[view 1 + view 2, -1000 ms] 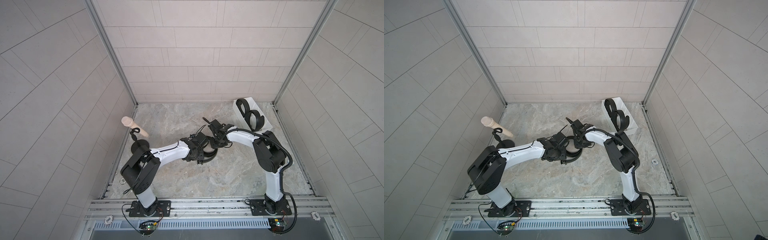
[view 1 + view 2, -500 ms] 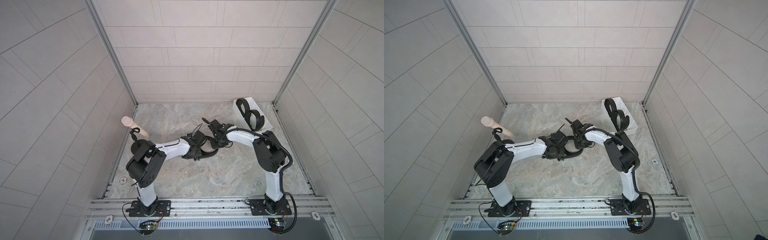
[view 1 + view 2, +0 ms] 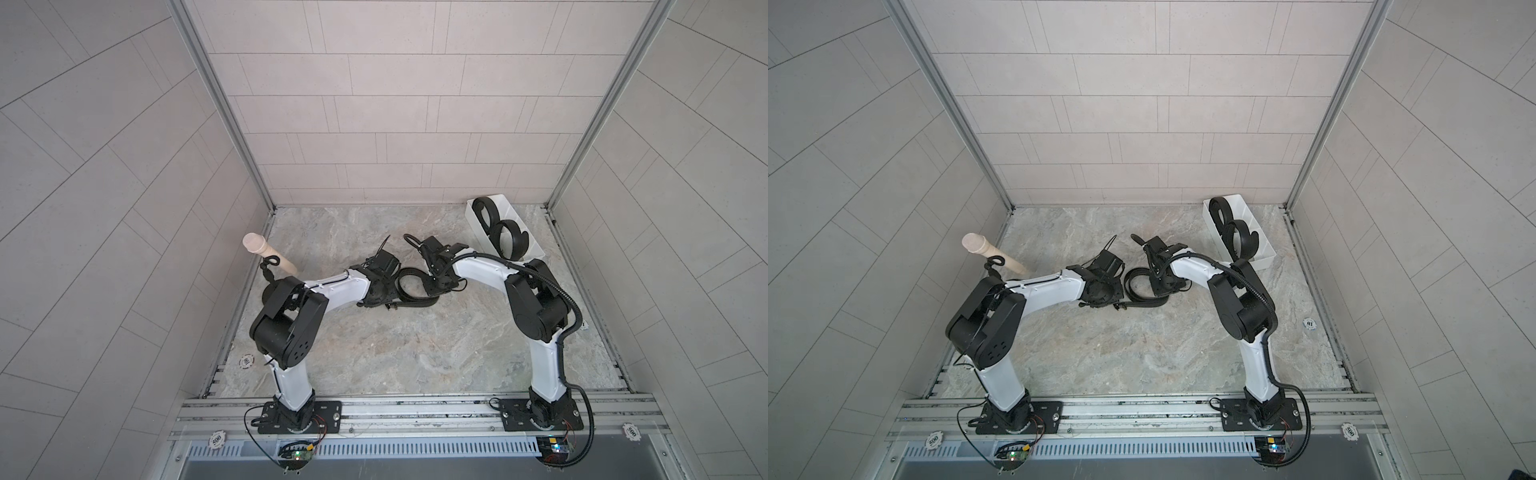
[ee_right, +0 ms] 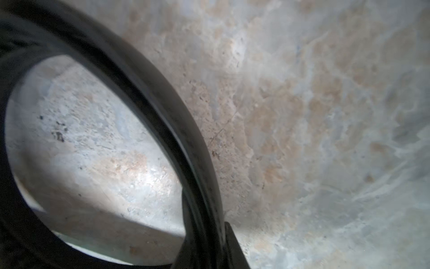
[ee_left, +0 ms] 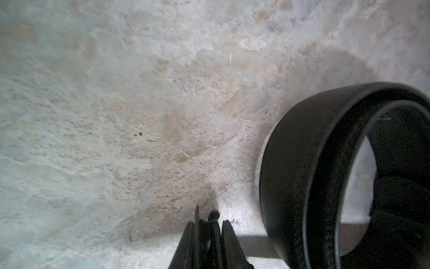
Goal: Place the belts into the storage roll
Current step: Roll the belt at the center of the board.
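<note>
Two belts sit in storage roll, one belt outside.

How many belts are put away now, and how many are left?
Done: two belts lie coiled in the tray. In hand: the third belt, a loose loop on the table, with the left gripper and right gripper shut on it. Left: getting it into the tray.

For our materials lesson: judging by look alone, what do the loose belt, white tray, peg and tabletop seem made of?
The loose belt: probably leather or imitation, matte black, bends into a loop. The white tray: likely plastic, smooth, thin-walled. The peg: seems bare wood, pale beige. The tabletop: stone-look, grey-beige veining; real or printed, unclear.
</note>
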`<state>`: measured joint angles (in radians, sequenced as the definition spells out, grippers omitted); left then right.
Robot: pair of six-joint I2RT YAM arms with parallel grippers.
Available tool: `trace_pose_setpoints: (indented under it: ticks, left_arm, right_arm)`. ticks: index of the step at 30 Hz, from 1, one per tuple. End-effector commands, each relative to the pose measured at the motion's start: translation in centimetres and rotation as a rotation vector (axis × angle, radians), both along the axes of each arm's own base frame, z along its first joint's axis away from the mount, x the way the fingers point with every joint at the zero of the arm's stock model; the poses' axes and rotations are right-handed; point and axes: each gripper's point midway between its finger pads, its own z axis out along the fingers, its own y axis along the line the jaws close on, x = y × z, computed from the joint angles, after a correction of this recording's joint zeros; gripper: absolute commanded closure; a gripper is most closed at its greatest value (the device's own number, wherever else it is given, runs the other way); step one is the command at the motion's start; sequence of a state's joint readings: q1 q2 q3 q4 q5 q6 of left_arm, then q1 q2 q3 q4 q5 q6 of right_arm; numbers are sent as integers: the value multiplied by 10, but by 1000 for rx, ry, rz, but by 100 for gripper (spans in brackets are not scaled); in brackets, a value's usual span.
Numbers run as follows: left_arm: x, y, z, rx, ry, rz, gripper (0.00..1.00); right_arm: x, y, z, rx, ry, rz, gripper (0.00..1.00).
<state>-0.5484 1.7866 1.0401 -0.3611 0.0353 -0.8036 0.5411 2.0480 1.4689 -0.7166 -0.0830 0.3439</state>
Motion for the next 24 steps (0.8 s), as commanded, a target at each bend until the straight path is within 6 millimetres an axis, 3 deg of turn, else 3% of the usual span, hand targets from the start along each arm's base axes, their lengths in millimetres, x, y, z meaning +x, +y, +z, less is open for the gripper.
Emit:
trace_pose_setpoints:
  ticks: [1, 14, 21, 24]
  left_arm:
    - [-39, 96, -23, 312, 140, 75, 100]
    - [-50, 108, -31, 306, 166, 90, 100]
    - [-49, 103, -31, 279, 164, 82, 100]
    - [-43, 98, -27, 262, 154, 77, 100]
  right_arm:
    - [-42, -124, -25, -427, 243, 3, 82]
    - [-20, -155, -21, -475, 266, -12, 79]
    - [-12, -144, -25, -449, 262, 7, 68]
    - [-10, -135, -27, -460, 250, 28, 69]
